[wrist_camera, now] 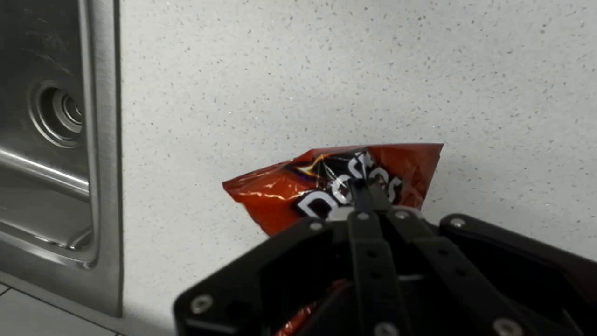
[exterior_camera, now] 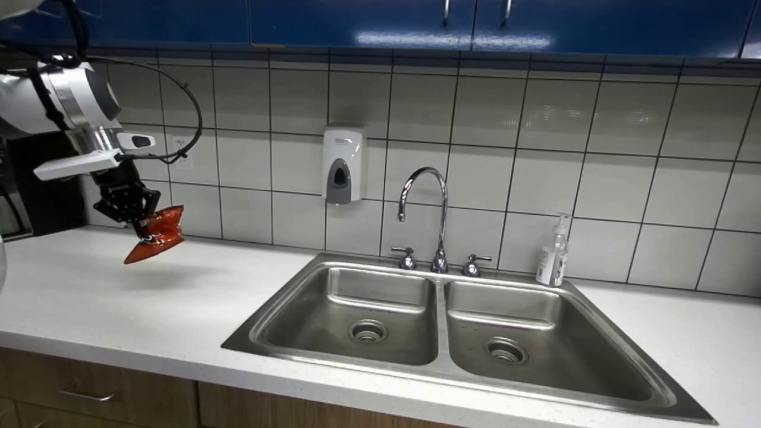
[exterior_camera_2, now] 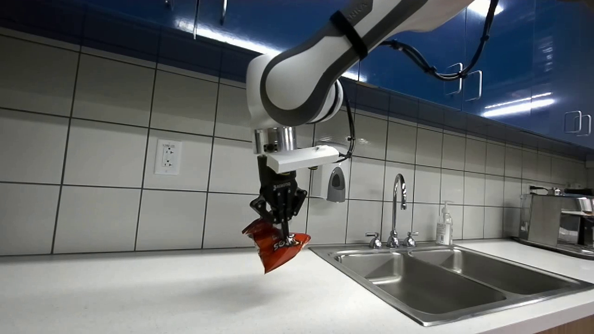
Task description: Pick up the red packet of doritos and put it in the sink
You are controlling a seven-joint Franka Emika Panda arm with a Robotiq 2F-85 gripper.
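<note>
Red, shiny packet of Doritos [exterior_camera_2: 274,251], crumpled and tilted, hanging above a pale speckled bench [exterior_camera_2: 116,292], clamped in the fingertips of a black pincer [exterior_camera_2: 286,236]. A two-bowl steel sink [exterior_camera: 441,321] is set into the bench, to one side.

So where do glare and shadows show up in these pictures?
In both exterior views, bright streaks glare off the blue cabinets and a soft shadow lies on the counter below the packet; in the wrist view, highlights gleam on the packet and sink.
</note>
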